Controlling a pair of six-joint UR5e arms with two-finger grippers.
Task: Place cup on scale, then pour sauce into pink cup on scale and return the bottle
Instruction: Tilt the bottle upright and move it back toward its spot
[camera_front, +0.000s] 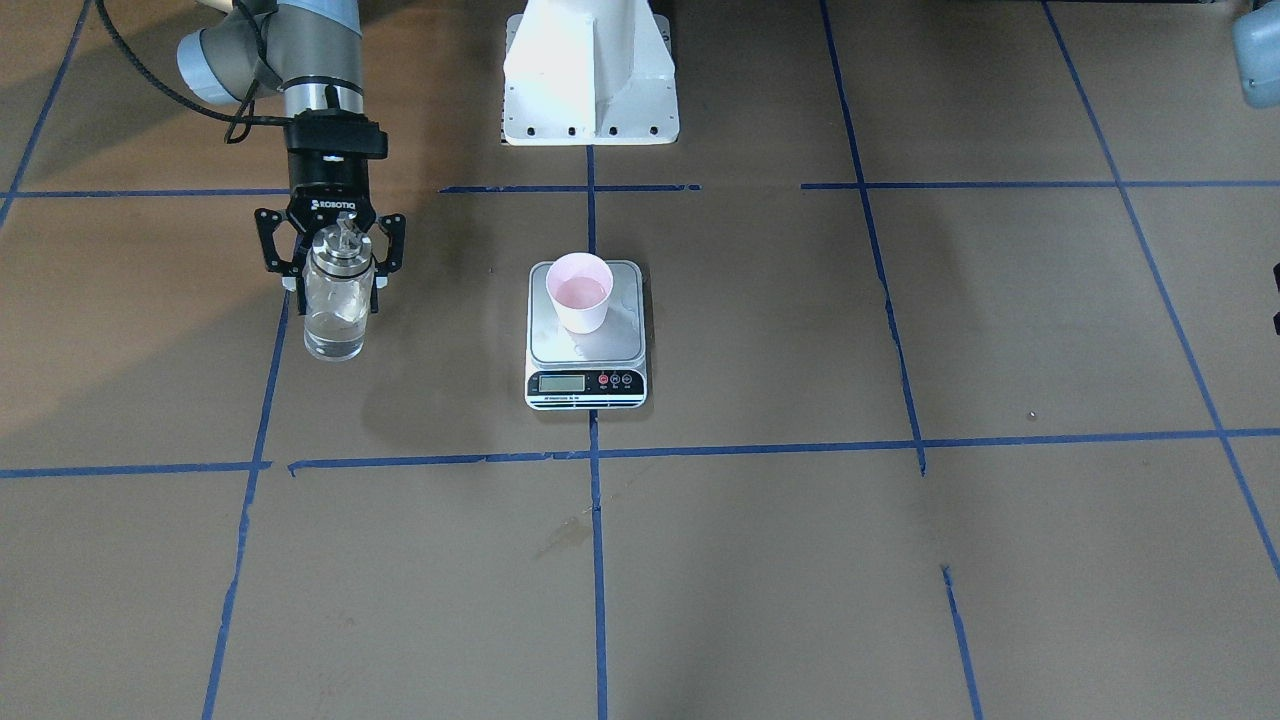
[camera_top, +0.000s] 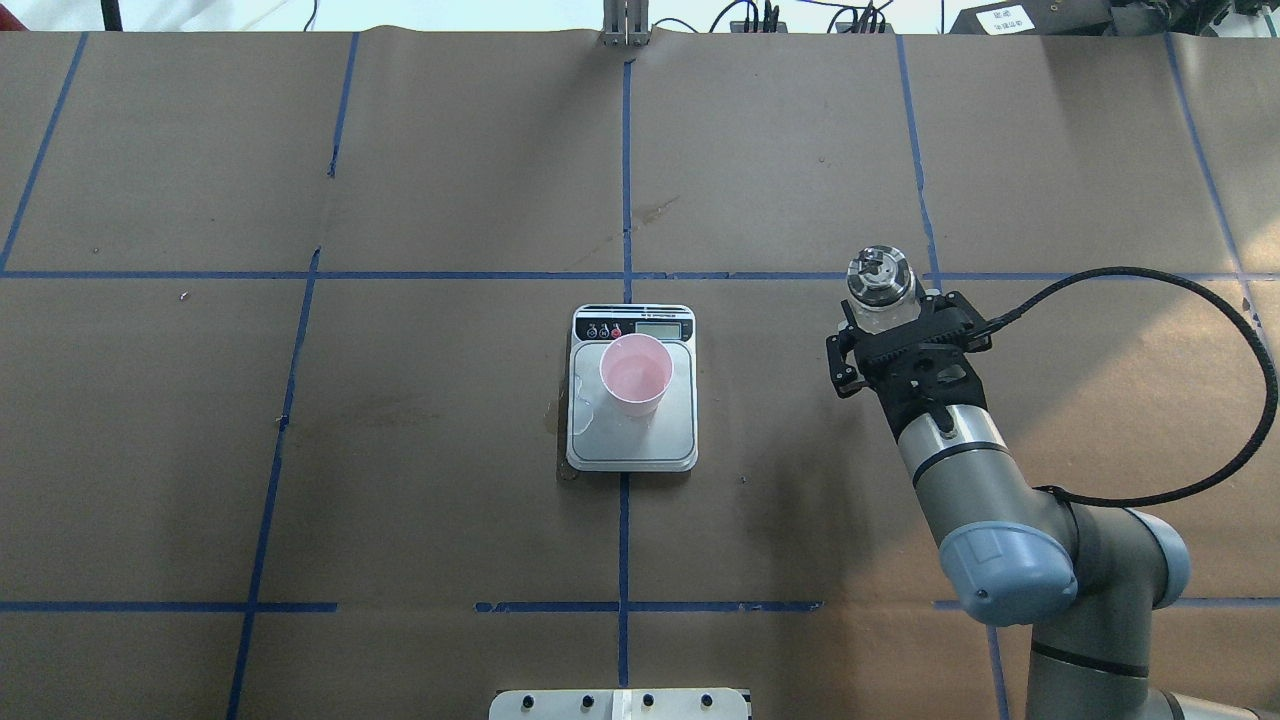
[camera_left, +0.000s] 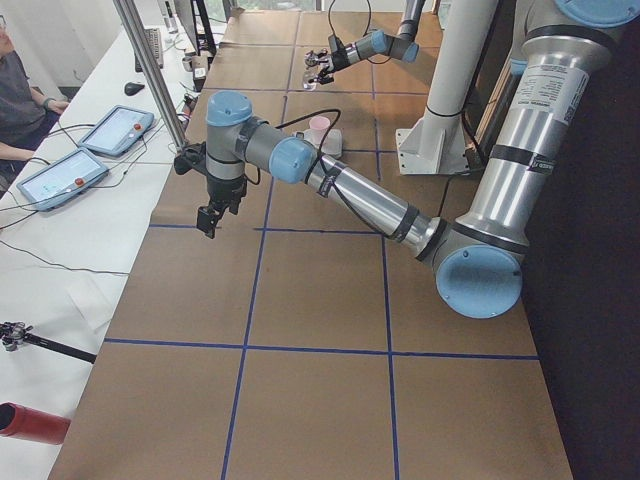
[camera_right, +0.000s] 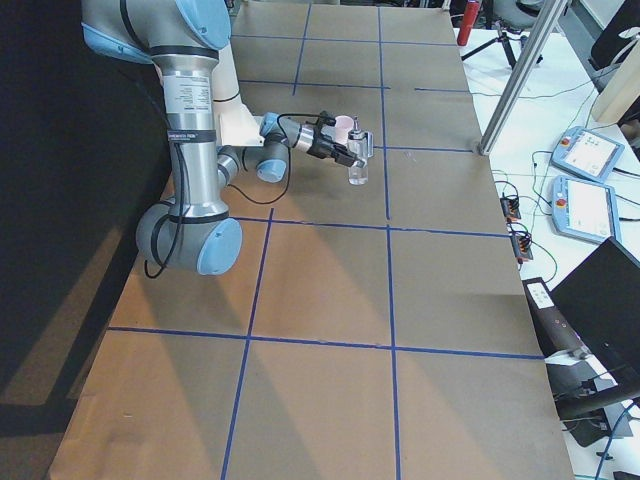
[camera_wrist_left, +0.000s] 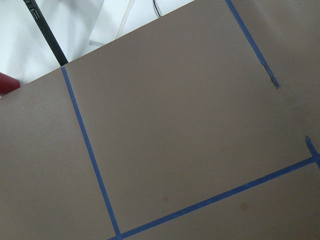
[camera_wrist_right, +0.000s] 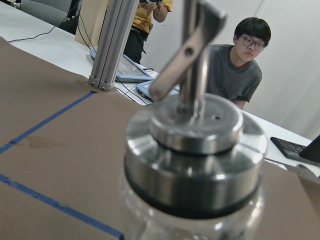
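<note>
Bottle (camera_front: 335, 320) upright in the air above the table (camera_front: 800, 560) by a blue tape line (camera_front: 262, 420), silver cap up, clear sauce (camera_front: 335, 338) inside, right gripper (camera_front: 335, 290) jaws spread wide either side of its shoulder, holding it; well apart, pink cup (camera_front: 579, 292) sits on scale (camera_front: 590, 348); left gripper (camera_left: 210, 218) beyond, jaws impossible to judge.
</note>
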